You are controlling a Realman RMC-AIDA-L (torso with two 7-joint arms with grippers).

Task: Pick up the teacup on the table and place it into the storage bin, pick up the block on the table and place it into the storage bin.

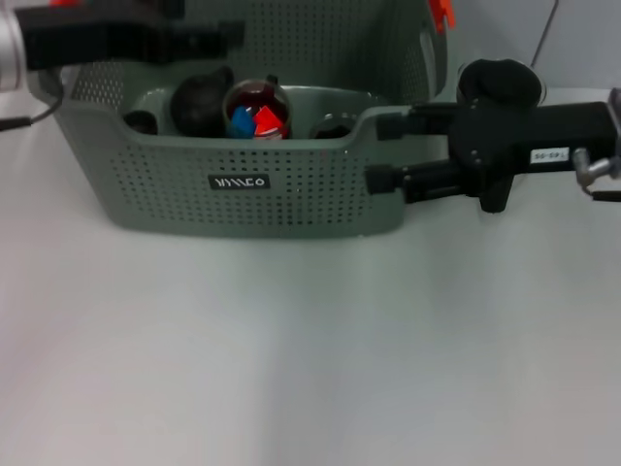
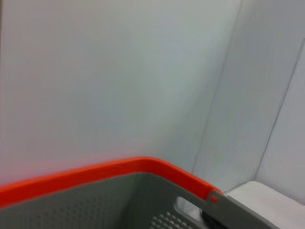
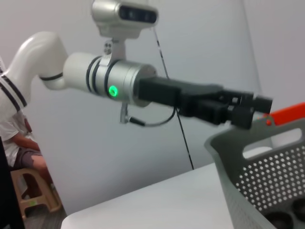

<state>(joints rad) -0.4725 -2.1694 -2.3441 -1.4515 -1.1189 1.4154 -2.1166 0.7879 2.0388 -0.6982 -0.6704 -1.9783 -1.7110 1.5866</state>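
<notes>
The storage bin (image 1: 291,199), grey and perforated, stands at the back of the white table (image 1: 291,349). Inside it is a round teacup (image 1: 256,97) with a dark red inside. A blue and red block (image 1: 256,122) shows at its front; I cannot tell whether the block lies in the cup. My left gripper (image 1: 218,39) hovers over the bin's left part, and the right wrist view shows the left gripper (image 3: 252,109) above the rim. My right gripper (image 1: 380,151) stands open at the bin's right front corner, fingers pointing left, holding nothing.
Other dark cup-like things (image 1: 202,102) lie in the bin. An orange band runs along its rim (image 3: 248,143). A wall stands close behind the bin. Off the table, a person (image 3: 14,138) sits on a stool.
</notes>
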